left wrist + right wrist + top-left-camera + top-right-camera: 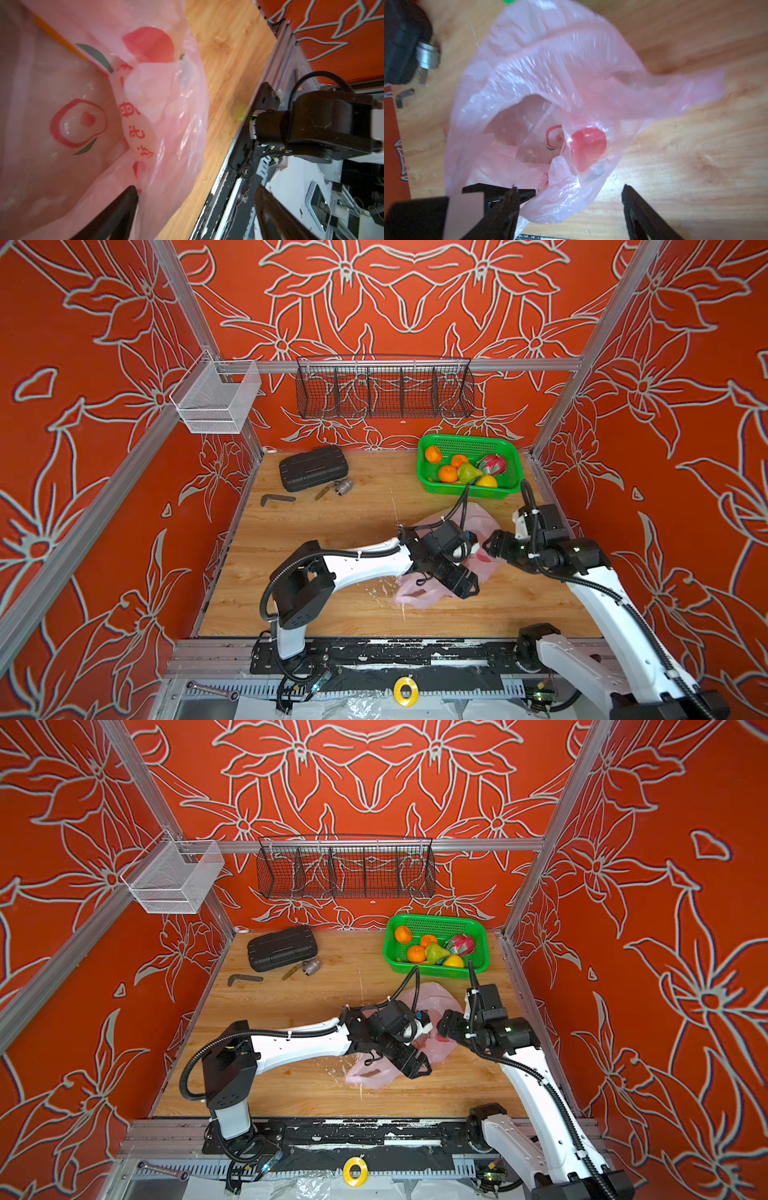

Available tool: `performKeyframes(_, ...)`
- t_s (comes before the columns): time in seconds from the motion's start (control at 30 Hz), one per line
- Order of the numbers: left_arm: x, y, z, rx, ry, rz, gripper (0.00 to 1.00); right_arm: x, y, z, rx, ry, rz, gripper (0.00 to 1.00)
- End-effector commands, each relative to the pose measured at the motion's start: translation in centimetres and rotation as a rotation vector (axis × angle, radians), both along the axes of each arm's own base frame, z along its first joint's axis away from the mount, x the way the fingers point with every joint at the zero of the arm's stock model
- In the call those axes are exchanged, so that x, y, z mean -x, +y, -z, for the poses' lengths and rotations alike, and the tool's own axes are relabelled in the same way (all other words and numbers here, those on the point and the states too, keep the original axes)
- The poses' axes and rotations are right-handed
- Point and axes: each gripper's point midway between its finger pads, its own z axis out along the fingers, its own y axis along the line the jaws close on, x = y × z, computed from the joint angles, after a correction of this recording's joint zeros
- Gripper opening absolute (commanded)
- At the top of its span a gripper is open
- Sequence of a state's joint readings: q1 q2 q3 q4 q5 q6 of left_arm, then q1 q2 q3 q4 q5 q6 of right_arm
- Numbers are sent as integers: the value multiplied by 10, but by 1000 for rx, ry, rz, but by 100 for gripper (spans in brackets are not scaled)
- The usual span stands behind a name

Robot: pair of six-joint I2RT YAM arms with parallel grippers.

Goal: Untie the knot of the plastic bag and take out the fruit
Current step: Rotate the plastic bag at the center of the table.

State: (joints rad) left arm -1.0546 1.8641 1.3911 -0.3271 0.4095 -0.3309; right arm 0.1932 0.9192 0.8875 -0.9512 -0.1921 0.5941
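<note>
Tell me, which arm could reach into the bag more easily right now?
Probably the right. The right gripper is open and faces straight into the gaping mouth of the bag. The left gripper, also open, sits against the bag's printed side and points past it.

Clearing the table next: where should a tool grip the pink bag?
Probably pinch the plastic bag at the bunched rim of its open mouth, from above, one finger inside; the film stands up in folds there, elsewhere it lies thin against the table.
</note>
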Motion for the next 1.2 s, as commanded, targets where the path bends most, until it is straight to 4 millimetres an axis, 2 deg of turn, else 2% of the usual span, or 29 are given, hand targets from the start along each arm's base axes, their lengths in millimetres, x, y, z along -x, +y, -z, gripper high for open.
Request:
performKeyframes(0.0, 8, -27, -26, 152, -35, 65, 90, 14, 3, 28, 1, 110, 13, 79)
performKeyframes(0.1, 6, -21, -47, 197, -92, 35, 95, -1, 13, 43, -32, 93, 2, 81)
performKeyframes(0.2, 4, -1, -70, 213, -175, -1, 97, -16, 21, 54, -49, 68, -10, 82)
performKeyframes(0.33, -3, 30, -101, 212, -280, -70, 100, -27, 24, 73, -32, 73, -22, 74)
performKeyframes(0.47, -28, 59, -139, 219, -353, -177, 98, -23, 10, 105, 75, 151, -36, 56)
performKeyframes(0.57, -67, 81, -151, 190, -338, -324, 98, -17, 1, 119, 138, 194, -53, 33)
performKeyframes(0.67, -100, 92, -136, 120, -272, -387, 98, -13, 0, 123, 158, 198, -76, 21)
performKeyframes(0.83, -146, 87, -81, -15, -106, -401, 99, -18, 7, 117, 147, 159, -150, 12)
performKeyframes(1.0, -162, 76, -42, -50, -7, -383, 100, -23, 35, 99, 100, 63, -320, 8)
performKeyframes(1.1, -168, 79, -17, -88, 55, -413, 99, -24, 52, 89, 93, -1, -431, 5)
performKeyframes(1.17, -169, 84, -9, -97, 68, -431, 99, -24, 61, 85, 83, -21, -464, 4)
